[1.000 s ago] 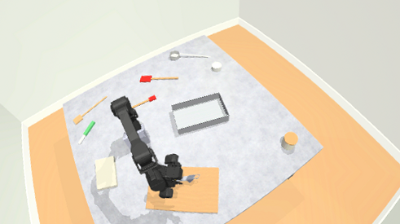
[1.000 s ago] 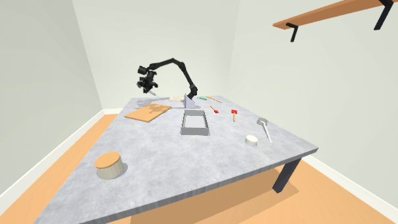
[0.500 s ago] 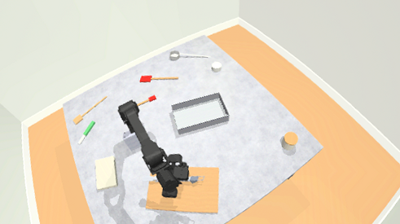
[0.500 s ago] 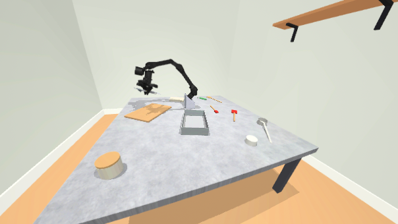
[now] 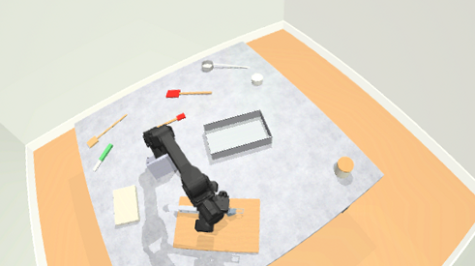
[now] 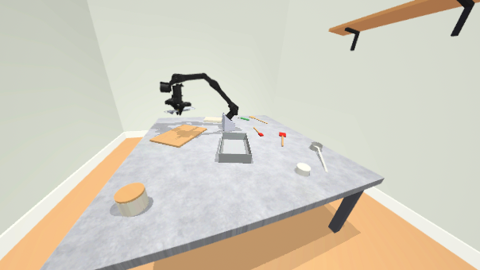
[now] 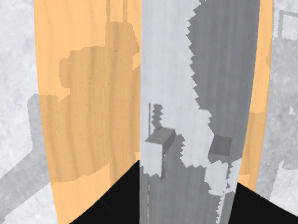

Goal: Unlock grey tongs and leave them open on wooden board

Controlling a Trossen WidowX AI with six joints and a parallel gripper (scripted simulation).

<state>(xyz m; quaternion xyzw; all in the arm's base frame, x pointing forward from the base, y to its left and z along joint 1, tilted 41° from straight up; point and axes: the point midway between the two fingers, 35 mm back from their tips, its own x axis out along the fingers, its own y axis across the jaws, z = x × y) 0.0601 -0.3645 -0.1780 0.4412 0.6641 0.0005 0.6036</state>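
My gripper (image 5: 213,212) (image 6: 179,111) (image 7: 169,170) points down above the wooden board (image 5: 243,237) (image 6: 166,139) (image 7: 85,30) and is shut on the grey tongs (image 5: 184,209) (image 6: 190,108) (image 7: 165,65). The tongs are held about level, well above the board, and stick out on both sides of the fingers. In the wrist view they fill the middle between the black fingers. Whether their arms are locked or sprung apart cannot be told. The roasting tin (image 5: 239,154) (image 6: 235,158) stands on the table with no tongs across it.
A cream block (image 5: 126,206) (image 6: 213,119) lies beside the board. A grey-lilac wedge (image 5: 161,167) (image 6: 228,124) stands by the arm's base. A lidded pot (image 5: 344,167) (image 6: 131,199), a white cup (image 5: 256,79) (image 6: 303,169) and several utensils are elsewhere on the table.
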